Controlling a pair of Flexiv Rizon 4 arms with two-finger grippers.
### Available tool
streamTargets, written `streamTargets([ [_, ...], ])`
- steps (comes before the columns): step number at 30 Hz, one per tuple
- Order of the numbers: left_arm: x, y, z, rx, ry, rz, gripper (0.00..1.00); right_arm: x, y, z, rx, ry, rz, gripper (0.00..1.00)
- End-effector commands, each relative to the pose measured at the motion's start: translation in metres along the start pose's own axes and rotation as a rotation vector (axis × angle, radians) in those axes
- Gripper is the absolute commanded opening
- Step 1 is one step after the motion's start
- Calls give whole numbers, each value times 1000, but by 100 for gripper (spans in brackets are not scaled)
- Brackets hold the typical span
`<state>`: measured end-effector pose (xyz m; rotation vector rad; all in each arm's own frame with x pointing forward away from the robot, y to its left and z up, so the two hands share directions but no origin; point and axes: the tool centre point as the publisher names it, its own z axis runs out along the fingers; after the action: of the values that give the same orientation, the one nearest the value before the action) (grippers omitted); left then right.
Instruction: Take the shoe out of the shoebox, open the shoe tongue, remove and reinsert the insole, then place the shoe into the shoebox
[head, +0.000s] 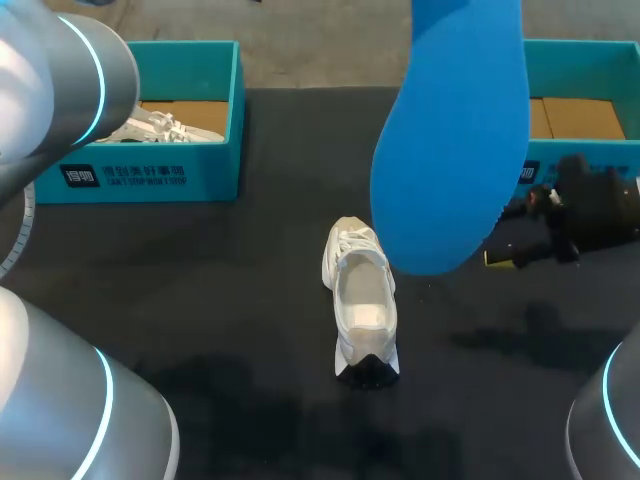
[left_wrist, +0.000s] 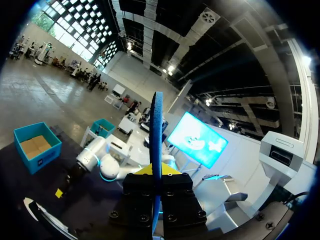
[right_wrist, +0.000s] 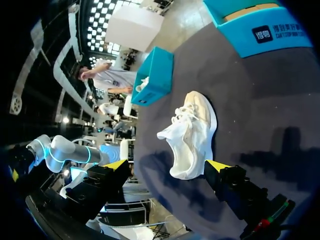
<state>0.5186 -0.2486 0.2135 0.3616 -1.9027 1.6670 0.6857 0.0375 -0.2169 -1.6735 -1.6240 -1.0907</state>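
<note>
A blue insole (head: 455, 140) hangs high above the table, close under the head camera. In the left wrist view the insole (left_wrist: 157, 130) stands edge-on between the fingers of my left gripper (left_wrist: 156, 172), which is shut on it. The white shoe (head: 362, 310) rests upright in the middle of the black table, its tongue pulled open. My right gripper (head: 512, 215) is to the right of the shoe, well above the table, and open. In the right wrist view the shoe (right_wrist: 192, 132) lies just ahead of the open right gripper (right_wrist: 167, 167), with nothing held between the fingers.
A teal shoebox (head: 150, 170) at the back left holds another white shoe (head: 150, 125). A second teal shoebox (head: 585, 150) at the back right shows its brown cardboard bottom. My grey left arm (head: 50, 90) fills the left side.
</note>
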Motion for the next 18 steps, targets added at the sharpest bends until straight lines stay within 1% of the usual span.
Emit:
streamTargets([
  [1,-1,1,0,0,-1,-1,0,4,-1,3,-7,28,-8,100],
  [6,-1,1,0,0,-1,-1,0,8,0,4,-6,75,-11,100],
  [8,-1,1,0,0,-1,-1,0,11,-1,3,-3,77,-18,100],
  [16,-1,1,0,0,-1,-1,0,11,-1,3,-3,77,-18,100],
  [18,-2,-5,-2,7,12,50,0,11,-1,3,-3,77,-18,100],
])
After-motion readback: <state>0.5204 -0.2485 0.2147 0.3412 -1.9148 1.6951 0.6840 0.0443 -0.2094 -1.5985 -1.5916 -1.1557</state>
